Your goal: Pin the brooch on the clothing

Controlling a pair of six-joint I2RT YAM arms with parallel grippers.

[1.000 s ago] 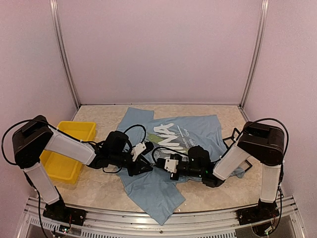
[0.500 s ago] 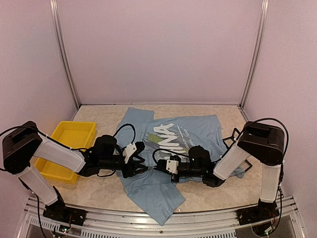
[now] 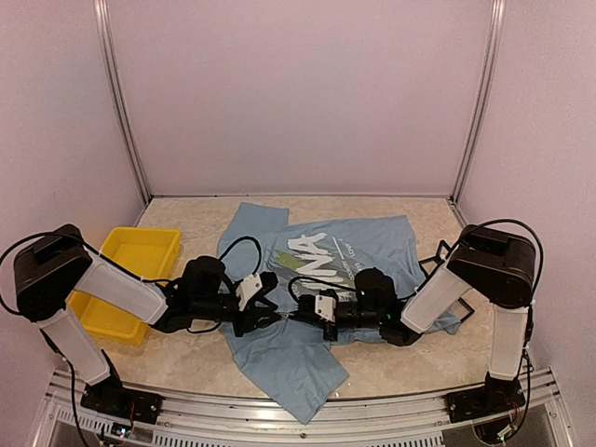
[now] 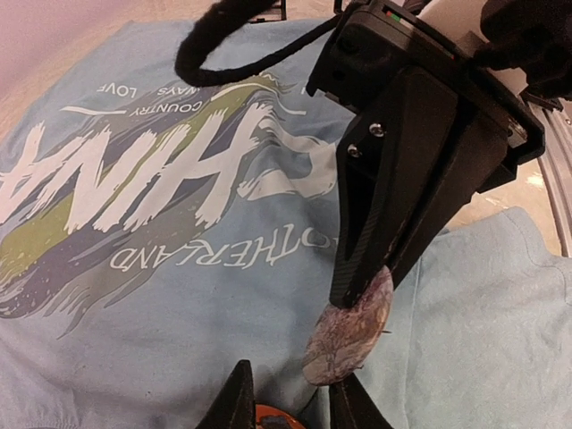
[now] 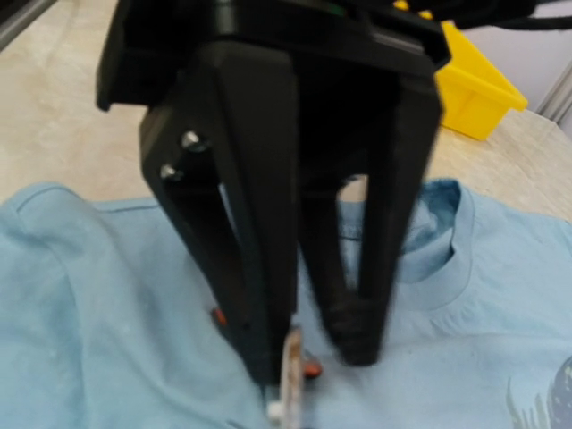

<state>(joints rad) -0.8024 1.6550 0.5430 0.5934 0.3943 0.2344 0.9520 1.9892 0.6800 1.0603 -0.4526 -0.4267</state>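
The clothing, a light blue T-shirt [image 3: 372,247] with white lettering, lies flat across the table. Low over its upper chest the two grippers meet tip to tip. My right gripper [image 3: 300,314] is shut on the brooch [image 4: 349,331], an oval purple-mottled disc that hangs tilted just above the cloth. In the left wrist view the right gripper [image 4: 371,281] comes down from the upper right. My left gripper [image 4: 290,393] stands open, its tips just above the shirt [image 4: 179,295], and the right tip is close to the brooch's lower end. From the right wrist, the brooch [image 5: 288,375] shows edge-on beside the left gripper [image 5: 311,362].
A yellow bin [image 3: 126,279] sits at the left, beside the left arm. A black wire frame [image 3: 438,256] lies at the shirt's hem. The shirt's collar [image 5: 438,268] lies just behind the left gripper. Bare marbled tabletop [image 3: 186,358] shows in front of the shirt.
My left arm has barely moved, keeping its open fingers close to the brooch. The right gripper has kept its hold and barely shifted.
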